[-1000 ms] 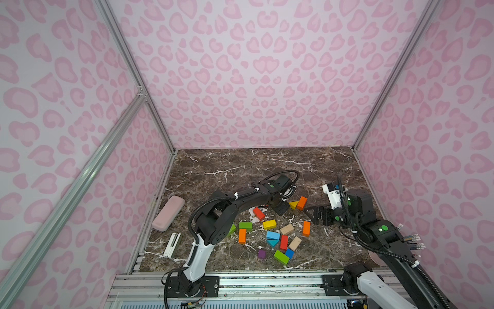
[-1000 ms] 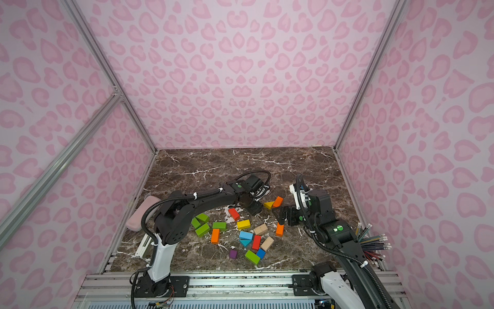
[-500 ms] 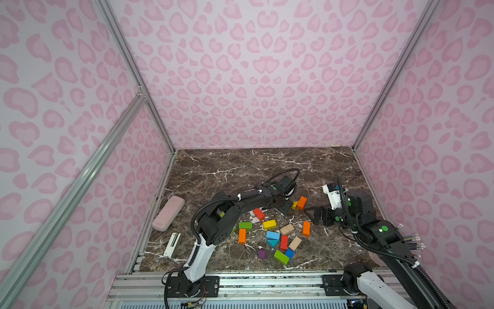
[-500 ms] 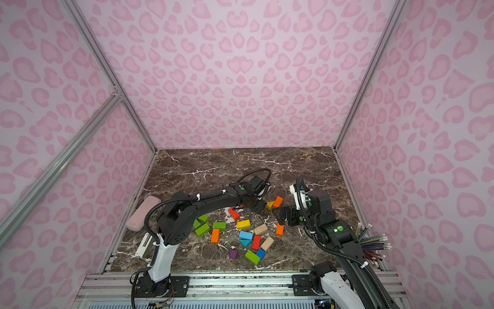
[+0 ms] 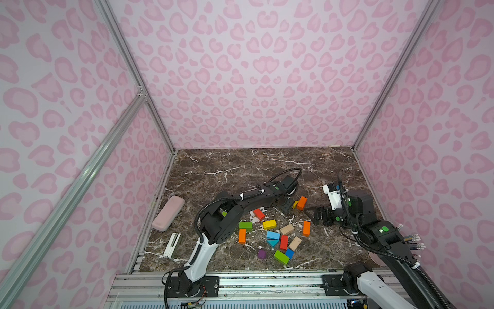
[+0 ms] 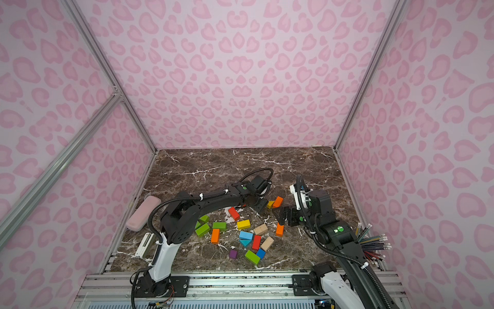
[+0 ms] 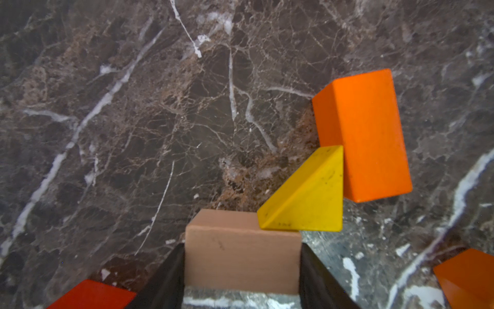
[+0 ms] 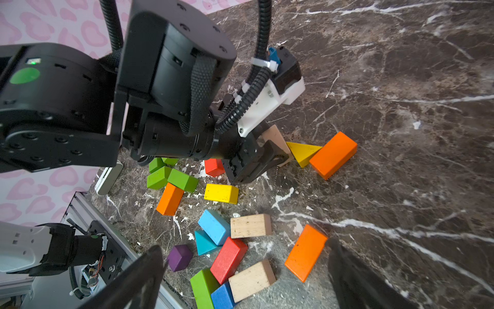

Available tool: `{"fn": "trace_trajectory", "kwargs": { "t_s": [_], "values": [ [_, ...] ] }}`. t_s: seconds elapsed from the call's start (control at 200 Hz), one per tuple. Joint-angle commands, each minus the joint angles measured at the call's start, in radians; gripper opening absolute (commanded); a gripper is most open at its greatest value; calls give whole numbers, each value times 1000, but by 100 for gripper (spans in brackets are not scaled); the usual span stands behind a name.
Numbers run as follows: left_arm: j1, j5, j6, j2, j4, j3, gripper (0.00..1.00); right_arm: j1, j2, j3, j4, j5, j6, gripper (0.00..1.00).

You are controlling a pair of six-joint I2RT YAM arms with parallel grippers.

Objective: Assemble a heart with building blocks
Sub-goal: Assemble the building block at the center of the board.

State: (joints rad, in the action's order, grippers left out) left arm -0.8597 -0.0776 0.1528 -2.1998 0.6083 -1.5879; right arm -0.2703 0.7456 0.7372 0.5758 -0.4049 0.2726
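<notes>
The tan block (image 7: 242,256), clamped in the left gripper (image 7: 243,250), is being held just beside the yellow prism (image 7: 307,198), itself touching an orange brick (image 7: 366,133). Placing seems underway; the next move calls for a gentle release. Near the prism, the right gripper (image 8: 246,244) is hovering, jaws apart.

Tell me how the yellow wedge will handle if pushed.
The yellow wedge looks like rigid painted wood lying flat, so it should slide, not roll. It seems to touch the orange brick, so a push would likely move both.
</notes>
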Motion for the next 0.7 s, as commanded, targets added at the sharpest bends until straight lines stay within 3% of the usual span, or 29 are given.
{"fn": "trace_trajectory", "kwargs": {
  "t_s": [0.0,0.485,0.7],
  "values": [
    [1,-1,-11,-15,15,-1,49,0,-4,-2,-22,9,-3,99],
    [0,-8,-24,25,33,6,70,0,-14,-2,-24,5,-3,99],
    [0,-2,-13,111,31,42,89,-1,-17,-4,-28,1,-3,99]
  ]
}}
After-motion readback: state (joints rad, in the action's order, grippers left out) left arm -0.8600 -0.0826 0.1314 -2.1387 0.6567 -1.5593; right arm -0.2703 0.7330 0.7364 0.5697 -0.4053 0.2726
